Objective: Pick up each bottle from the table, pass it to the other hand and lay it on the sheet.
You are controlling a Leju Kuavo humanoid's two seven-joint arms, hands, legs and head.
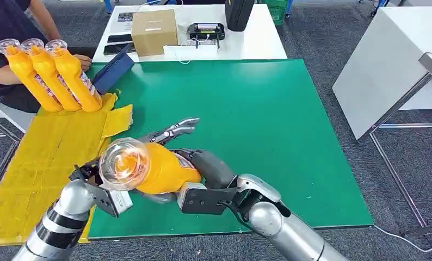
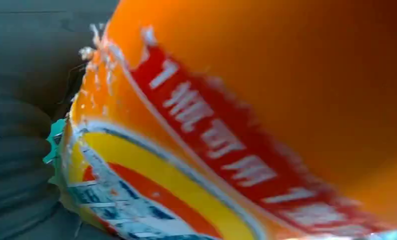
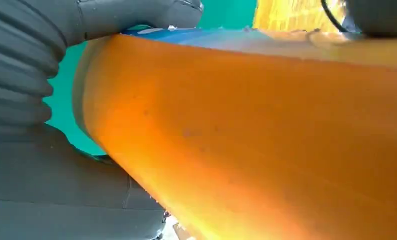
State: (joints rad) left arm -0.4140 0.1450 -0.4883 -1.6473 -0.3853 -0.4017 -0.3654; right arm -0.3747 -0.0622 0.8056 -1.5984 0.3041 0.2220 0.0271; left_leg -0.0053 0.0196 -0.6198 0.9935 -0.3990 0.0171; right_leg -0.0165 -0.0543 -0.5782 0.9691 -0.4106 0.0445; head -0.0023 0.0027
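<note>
A: At the 7 o'clock area of the green desk (image 1: 268, 125), what was the status of the bottle in transit?

B: One orange bottle (image 1: 154, 168) was held off the surface, cap end toward the camera, at the desk's border with the yellow sheet (image 1: 45, 157). The right robot hand (image 1: 200, 174) was wrapped around its base half. The left robot hand (image 1: 102, 185) sat against the neck end; whether it had closed its grip could not be told.

A: Judged stage?

B: Hand-over in progress, judged by both robot hands meeting on one bottle.

A: Completed items?

B: Three bottles (image 1: 50, 76) stood side by side at the sheet's 11 o'clock end, touching one another.

A: Remaining work?

B: Release by the right robot hand, then placement on the sheet's bare part. No further bottles showed on the desk, so this was probably the last one.
</note>
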